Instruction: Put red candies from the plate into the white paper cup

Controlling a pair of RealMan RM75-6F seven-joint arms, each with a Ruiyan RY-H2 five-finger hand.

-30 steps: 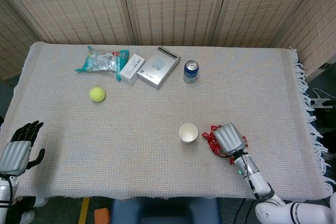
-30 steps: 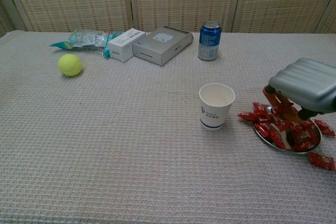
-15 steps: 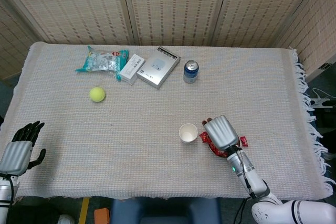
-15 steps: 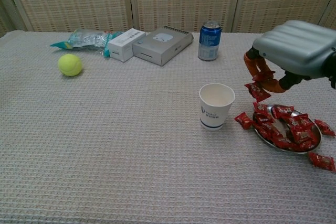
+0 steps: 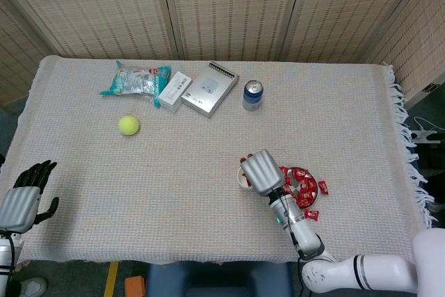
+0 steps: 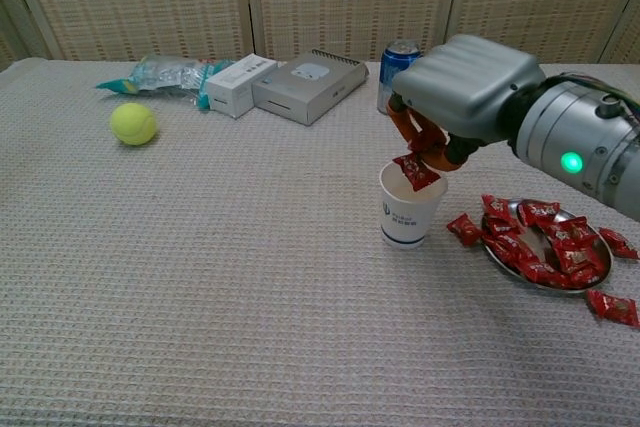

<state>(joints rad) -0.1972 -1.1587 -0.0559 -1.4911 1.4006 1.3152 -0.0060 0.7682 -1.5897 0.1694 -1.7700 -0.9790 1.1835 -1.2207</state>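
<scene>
My right hand [image 6: 462, 85] hangs directly over the white paper cup [image 6: 411, 206] and pinches a red candy [image 6: 414, 172] at the cup's mouth. In the head view the same right hand [image 5: 260, 170] covers most of the cup [image 5: 240, 177]. A metal plate [image 6: 546, 280] with several red candies [image 6: 545, 242] lies just right of the cup; a few candies lie loose on the cloth beside it. The plate [image 5: 316, 184] shows right of the hand in the head view. My left hand [image 5: 26, 197] rests at the table's front left edge, holding nothing, fingers apart.
A blue can [image 6: 399, 71] stands behind the cup, just behind my right hand. A grey box [image 6: 309, 84], a white carton [image 6: 238, 85] and a plastic packet [image 6: 160, 74] lie at the back left. A yellow tennis ball [image 6: 133, 123] sits further left.
My right hand rose from the plate with a red candy and moved left, ending over the cup. The left hand has stayed still.
</scene>
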